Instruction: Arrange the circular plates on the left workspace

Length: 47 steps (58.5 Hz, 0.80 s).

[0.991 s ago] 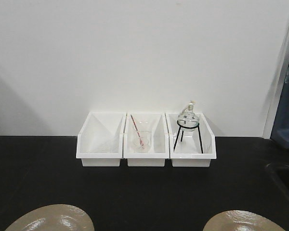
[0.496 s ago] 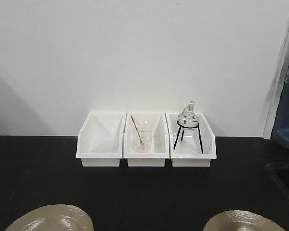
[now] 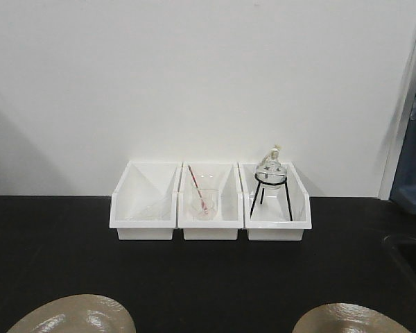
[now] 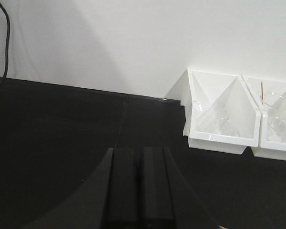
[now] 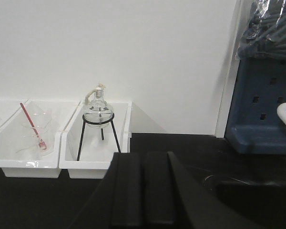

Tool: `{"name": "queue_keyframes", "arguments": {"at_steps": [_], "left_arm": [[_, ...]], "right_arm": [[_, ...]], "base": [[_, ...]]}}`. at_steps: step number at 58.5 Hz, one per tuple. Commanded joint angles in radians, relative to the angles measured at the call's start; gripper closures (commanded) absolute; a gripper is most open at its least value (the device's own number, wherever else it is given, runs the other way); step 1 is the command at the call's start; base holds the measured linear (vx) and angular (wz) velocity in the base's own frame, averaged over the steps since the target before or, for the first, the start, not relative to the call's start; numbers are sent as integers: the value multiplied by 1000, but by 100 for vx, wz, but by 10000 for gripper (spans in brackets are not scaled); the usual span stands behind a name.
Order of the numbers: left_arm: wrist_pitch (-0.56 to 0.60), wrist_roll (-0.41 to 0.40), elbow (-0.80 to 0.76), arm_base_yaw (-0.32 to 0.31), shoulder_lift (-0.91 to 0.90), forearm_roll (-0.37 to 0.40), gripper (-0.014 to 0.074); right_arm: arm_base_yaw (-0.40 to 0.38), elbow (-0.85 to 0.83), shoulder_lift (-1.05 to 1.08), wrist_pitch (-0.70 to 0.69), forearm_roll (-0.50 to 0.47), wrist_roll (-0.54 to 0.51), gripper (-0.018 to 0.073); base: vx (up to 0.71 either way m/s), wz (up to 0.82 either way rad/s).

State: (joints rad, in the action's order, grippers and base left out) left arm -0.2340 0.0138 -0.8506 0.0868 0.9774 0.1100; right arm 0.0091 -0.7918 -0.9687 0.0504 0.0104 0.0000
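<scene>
Surveying the bench from the front, the camera records both circular plates lying flat on the black countertop (image 3: 55, 243). The left plate (image 3: 73, 316) and the right plate (image 3: 350, 319) sit at the bottom edge, well apart, each cut off by the frame. Three white bins stand side by side against the wall behind them. The left bin (image 3: 144, 201) holds clear glassware too faint to identify. The middle bin (image 3: 209, 201) holds a clear beaker (image 3: 205, 202) with a red rod (image 3: 195, 182) leaning in it. The right bin (image 3: 276, 211) holds a round glass flask (image 3: 271, 170) on a black tripod (image 3: 270, 198). A sink basin (image 3: 409, 253) shows at the right edge.

From the left wrist, the left gripper (image 4: 138, 157) has its dark fingers pressed together with only a seam between them and grips nothing. The left bin lies ahead to its right.

From the right wrist, the right gripper (image 5: 143, 160) is likewise closed and empty. The flask and tripod stand ahead to its left, and a blue rack (image 5: 264, 105) stands to the right.
</scene>
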Motion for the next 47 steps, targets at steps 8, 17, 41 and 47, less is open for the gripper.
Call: {"name": "queue_keyframes", "arguments": {"at_steps": [8,17,41,47], "left_arm": [[84,-6,-36,-6,-13,11,521],[75,-6,-36,-7,-6,11,421],[-77,-6,-36,-7,29,144,132],[-242,232,-36,-7,59,422,136]], "right_arm": [[-5,-38,10,-84,4,-11,549],[-5,-38,10,-83,1,-9,484],[-3,-38,10,-74,-51,61,-5],[-3,-38,5,77,-156,100,-45]], "base": [[0,0],[0,0],[0,0],[0,0]]}}
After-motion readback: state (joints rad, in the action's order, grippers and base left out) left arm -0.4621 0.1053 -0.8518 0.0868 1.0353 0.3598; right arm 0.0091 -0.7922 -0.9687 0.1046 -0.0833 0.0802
